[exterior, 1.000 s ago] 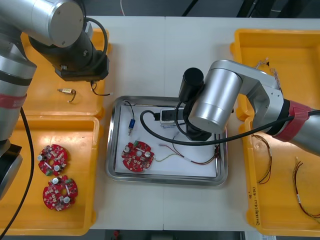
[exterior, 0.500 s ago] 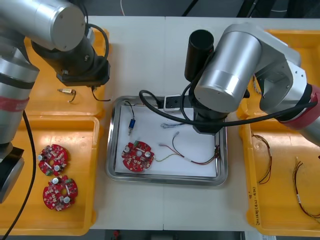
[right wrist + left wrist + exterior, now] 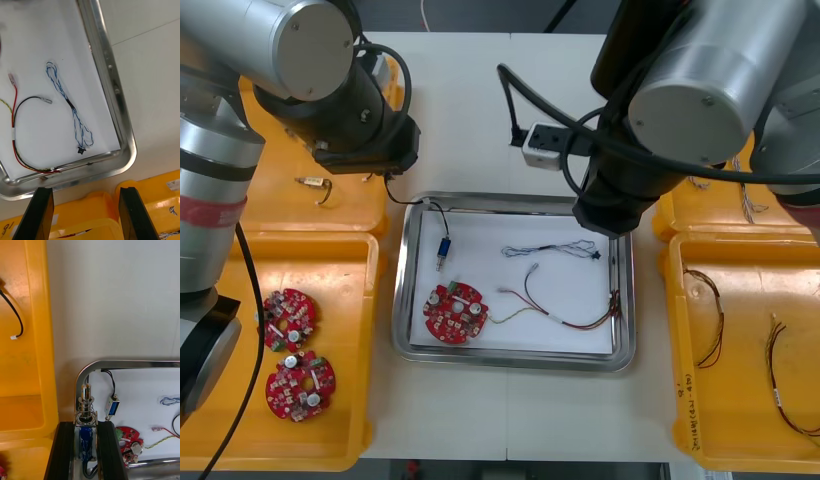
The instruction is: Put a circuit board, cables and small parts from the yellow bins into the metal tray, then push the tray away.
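A small metal part is gripped by the left gripper, with the corner of the metal tray seen just ahead. The right gripper is spread apart with nothing held; a blue and white cable lies in the tray just beyond it.

Light table; dark floor beyond its far edge.

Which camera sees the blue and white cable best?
The right wrist view: the blue and white cable lies whole on the tray's white inside, loops and black plug plain. The front view shows it small; the left wrist view catches just one looped end.
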`<action>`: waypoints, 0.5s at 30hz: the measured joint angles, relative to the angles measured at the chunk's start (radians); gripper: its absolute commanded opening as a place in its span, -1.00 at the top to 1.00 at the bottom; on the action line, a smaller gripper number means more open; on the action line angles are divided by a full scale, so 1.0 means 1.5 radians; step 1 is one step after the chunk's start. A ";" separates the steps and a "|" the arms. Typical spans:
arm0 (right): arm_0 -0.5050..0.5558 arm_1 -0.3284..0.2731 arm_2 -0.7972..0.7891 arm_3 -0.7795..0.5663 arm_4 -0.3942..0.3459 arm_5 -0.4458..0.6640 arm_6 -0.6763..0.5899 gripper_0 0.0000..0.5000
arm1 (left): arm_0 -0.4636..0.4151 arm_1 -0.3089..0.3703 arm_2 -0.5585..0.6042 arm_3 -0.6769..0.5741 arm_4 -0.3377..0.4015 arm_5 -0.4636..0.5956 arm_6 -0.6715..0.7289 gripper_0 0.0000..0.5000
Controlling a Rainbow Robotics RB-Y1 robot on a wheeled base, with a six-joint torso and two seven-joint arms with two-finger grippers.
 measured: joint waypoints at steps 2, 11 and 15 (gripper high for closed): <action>0.006 -0.016 -0.024 -0.009 -0.019 0.000 -0.020 -1.00 | 0.000 -0.004 -0.004 0.000 -0.003 0.000 0.000 1.00; 0.083 -0.120 -0.144 -0.053 -0.066 0.000 -0.144 -1.00 | 0.000 -0.025 -0.051 -0.001 -0.012 0.000 0.004 0.99; 0.127 -0.159 -0.199 -0.074 -0.086 0.000 -0.195 -1.00 | 0.000 -0.030 -0.085 -0.001 -0.018 0.000 0.017 1.00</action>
